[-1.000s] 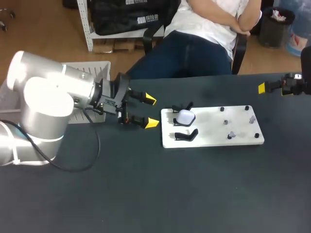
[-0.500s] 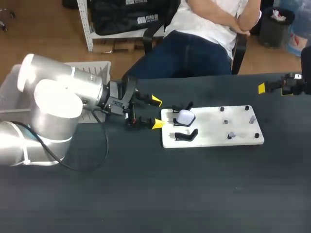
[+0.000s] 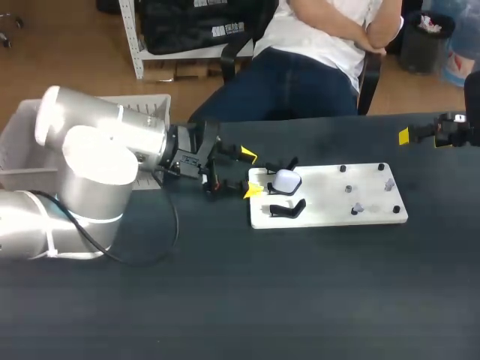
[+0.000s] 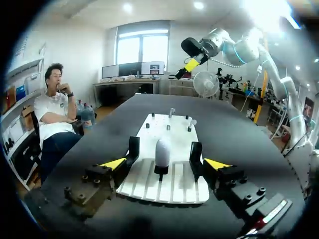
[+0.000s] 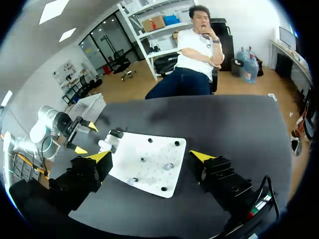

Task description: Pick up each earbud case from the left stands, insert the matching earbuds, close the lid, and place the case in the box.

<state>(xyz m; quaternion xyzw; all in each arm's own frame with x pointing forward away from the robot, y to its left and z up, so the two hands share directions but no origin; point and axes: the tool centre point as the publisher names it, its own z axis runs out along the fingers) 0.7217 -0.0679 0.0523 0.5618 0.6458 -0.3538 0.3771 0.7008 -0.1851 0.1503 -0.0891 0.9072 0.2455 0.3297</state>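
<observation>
Head view, mid-frame: our left gripper [image 3: 250,173], jaws released, sits just left of the white earbud case [image 3: 286,180]; our right gripper [image 5: 149,156] likewise gapes, upper right.

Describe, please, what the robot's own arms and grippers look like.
The left arm has thick, rounded silver-white links, with a black cable looping beneath it. The right arm is likewise silver-white. The left gripper and right gripper are black, bolted bodies, each with two fingers ending in bright yellow wedge-shaped tips.
</observation>
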